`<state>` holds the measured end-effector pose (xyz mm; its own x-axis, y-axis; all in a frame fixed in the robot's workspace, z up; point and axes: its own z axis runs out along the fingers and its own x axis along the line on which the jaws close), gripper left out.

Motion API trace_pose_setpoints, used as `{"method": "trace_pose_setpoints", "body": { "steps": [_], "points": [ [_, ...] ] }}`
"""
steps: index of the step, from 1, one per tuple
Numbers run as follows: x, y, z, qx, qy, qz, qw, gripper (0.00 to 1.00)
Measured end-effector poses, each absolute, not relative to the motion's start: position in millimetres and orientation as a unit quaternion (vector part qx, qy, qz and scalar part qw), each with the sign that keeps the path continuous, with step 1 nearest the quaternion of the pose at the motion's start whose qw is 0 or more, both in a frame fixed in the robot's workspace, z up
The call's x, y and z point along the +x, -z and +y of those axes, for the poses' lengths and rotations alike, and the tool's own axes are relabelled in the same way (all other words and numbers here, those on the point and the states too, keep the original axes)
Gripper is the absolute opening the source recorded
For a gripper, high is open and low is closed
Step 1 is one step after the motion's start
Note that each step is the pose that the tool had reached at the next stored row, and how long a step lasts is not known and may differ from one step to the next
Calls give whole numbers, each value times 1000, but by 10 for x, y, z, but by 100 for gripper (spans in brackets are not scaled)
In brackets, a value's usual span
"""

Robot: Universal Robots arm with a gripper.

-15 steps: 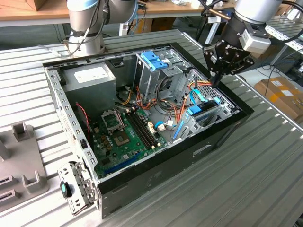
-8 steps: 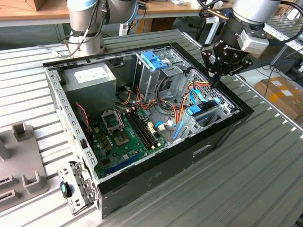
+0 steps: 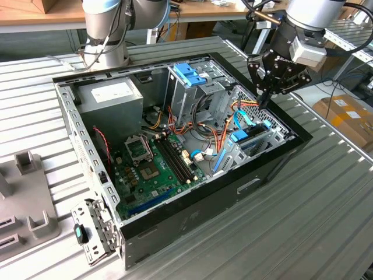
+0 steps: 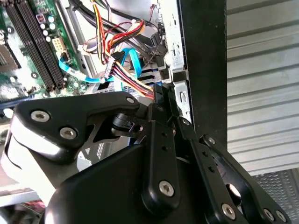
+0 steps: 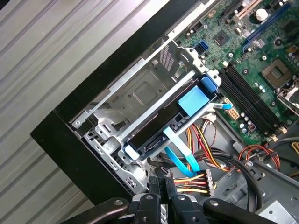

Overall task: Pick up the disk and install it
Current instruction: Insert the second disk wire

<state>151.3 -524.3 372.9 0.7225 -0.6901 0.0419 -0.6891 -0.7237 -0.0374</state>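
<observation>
The disk lies on edge in the metal drive bay at the case's front corner, with its dark side and light-blue carrier frame showing. In the exterior view the disk sits low at the case's right end. My gripper hangs just above that corner, over the bundle of cables and apart from the disk. Both wrist views show the two black fingers pressed together, so the gripper is shut on some of the coloured wires.
The open computer case rests on a ribbed metal table. Inside are a grey power-supply box, a tall metal cage with a blue bracket, the motherboard and loose coloured cables. A grey fixture stands at the exterior view's left.
</observation>
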Motion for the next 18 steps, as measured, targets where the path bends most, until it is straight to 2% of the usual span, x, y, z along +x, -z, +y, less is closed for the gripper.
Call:
{"method": "trace_pose_setpoints", "body": {
  "steps": [18],
  "points": [
    [1513, -3696, -5242, -851, 28, 525, 5, 16]
  ]
}}
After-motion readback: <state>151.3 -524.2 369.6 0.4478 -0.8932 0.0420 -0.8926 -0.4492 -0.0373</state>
